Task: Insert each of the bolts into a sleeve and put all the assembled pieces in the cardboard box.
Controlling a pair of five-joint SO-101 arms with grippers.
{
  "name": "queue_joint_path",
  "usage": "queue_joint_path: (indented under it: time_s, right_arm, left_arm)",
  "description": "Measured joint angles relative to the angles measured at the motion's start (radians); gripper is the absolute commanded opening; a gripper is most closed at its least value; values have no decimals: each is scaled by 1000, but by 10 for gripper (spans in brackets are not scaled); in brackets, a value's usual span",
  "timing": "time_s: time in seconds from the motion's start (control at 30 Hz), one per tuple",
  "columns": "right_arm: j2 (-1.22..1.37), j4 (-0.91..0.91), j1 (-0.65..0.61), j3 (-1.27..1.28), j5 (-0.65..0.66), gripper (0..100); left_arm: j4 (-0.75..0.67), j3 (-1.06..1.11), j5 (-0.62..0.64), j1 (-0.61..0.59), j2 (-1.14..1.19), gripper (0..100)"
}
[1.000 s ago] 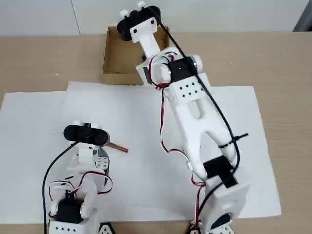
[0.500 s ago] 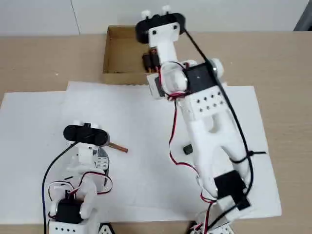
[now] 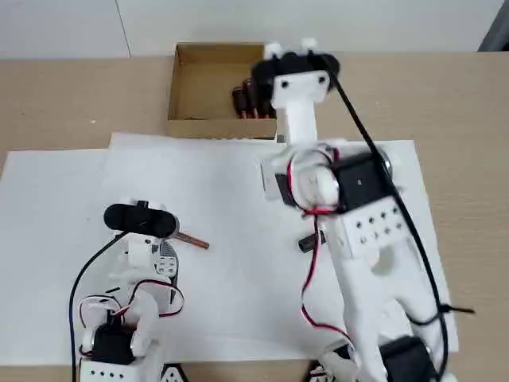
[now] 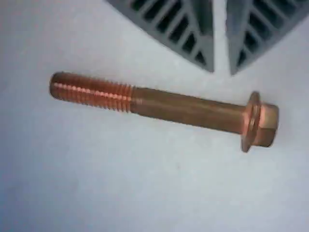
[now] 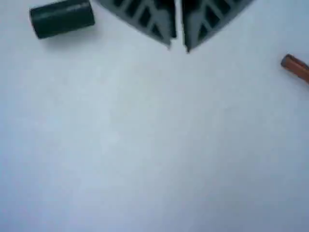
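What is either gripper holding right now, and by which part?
Nothing. The left gripper is empty, and the bolt lies loose on the paper. The right gripper is empty too.

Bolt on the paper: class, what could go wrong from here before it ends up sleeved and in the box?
The bolt lies flat on smooth paper; the left gripper, jaws close together near it, may roll it away rather than grip it. The black sleeve lies right beside the right arm, which might knock it in passing.
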Motion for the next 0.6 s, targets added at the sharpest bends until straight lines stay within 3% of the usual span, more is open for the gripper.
queue_joint_path:
  time_s: [0.23,0.6]
  right_arm:
    - [-157,5,11,235,-117,5]
    - [-233,-3,138,614,-373,5]
  left_arm:
    - [0,0,0,0,0,6]
    - [0,0,0,0,0,6]
